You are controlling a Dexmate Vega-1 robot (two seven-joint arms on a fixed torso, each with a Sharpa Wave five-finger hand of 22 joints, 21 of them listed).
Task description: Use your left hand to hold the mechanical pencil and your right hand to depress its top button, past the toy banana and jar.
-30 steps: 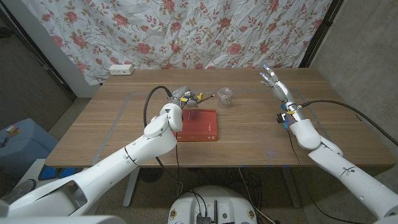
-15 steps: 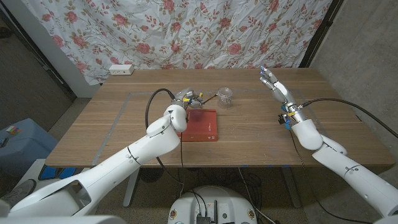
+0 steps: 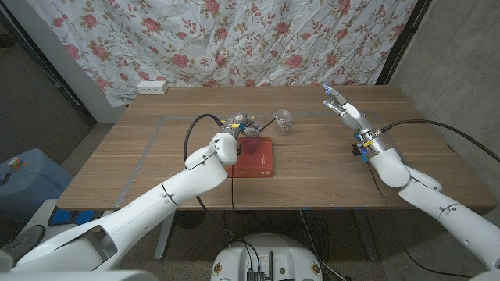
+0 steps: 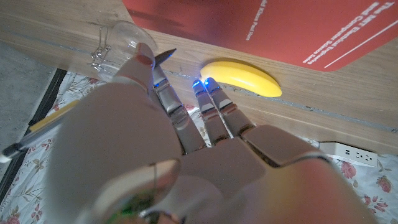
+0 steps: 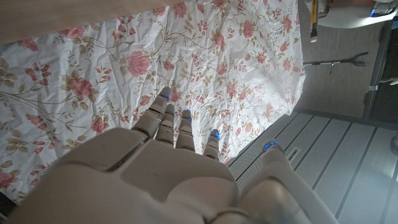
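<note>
We see a wooden table (image 3: 141, 168) in front of a flowered cloth (image 3: 234, 39) that hangs behind its far edge. Our left hand (image 3: 238, 125) is over the middle of the tabletop, toward the far edge, and it holds the mechanical pencil (image 3: 264, 122), whose thin dark end points to the jar (image 3: 284, 119). The clear jar stands just beside it, a little nearer the far edge. A red book (image 3: 251, 158) lies flat near the middle, just on the near side of this hand. Our right hand (image 3: 342, 108) is raised near the far right corner, fingers spread and holding nothing, well apart from the jar. A white power strip (image 3: 151, 87) lies at the far left corner.
</note>
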